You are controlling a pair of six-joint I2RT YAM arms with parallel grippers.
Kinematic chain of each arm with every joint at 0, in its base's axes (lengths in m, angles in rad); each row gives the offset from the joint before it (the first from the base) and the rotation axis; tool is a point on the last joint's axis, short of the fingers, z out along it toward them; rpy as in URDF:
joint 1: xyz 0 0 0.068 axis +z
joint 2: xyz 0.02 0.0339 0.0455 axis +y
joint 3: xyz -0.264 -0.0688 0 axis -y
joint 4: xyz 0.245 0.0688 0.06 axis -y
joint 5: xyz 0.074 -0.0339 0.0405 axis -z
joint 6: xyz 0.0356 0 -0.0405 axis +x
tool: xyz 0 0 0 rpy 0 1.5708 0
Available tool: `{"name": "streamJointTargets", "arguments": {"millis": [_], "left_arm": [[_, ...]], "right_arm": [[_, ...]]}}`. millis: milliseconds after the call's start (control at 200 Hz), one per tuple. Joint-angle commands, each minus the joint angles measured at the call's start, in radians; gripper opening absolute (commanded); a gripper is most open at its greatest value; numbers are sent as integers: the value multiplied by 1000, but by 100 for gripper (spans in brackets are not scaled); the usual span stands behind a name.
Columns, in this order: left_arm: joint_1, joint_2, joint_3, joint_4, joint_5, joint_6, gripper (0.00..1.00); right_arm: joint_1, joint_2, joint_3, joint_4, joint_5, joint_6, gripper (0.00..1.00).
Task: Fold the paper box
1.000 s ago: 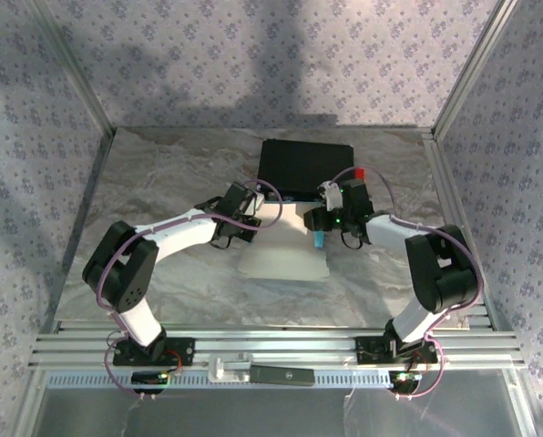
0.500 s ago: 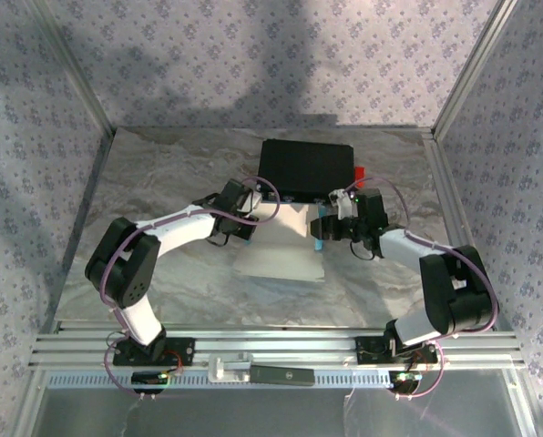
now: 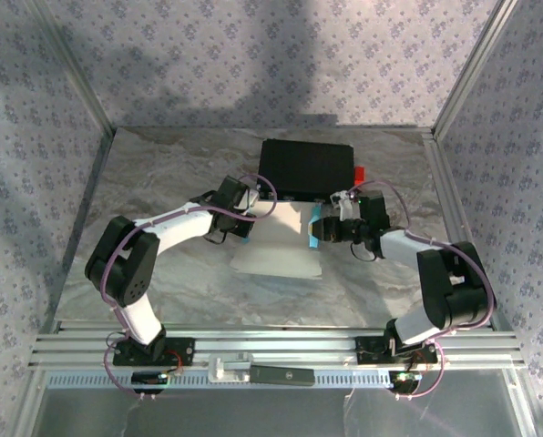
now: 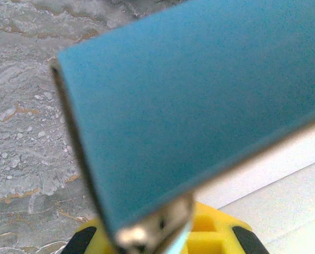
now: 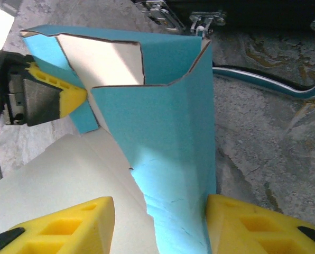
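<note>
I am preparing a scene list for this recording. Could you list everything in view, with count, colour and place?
paper box: one, cyan-blue and white, partly folded, table centre
black case: one, black, behind the paper box
red object: one, small, at the case's right end; kind unclear
table: one, grey marble pattern
walls: lilac flower pattern, around the table
left end effector: one, yellow fingers, shut on the box's left flap
right end effector: one, yellow fingers, apart with a blue flap between them
</note>
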Motion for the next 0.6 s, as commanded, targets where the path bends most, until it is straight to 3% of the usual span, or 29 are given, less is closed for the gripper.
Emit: {"name": "streamJointTargets", "arguments": {"millis": [0,205,300,470,595], "left_arm": [[1,16,24,-36,6,22,0],[-9,19,35,-52,-10,34,0],[-13,22,40,-61,-19,37,0],[-16,19,44,-62,-19,37,0],[-16,16,39,-59,-22,34,0]], "right_arm": [[23,38,63,-80,88,-37,49],[80,69,150,-175,297,-91,46],[101,85,181,-190,346,-104,41],[124,118,214,-205,285,-121,48],[121,117,214,-192,120,-118,52]]}}
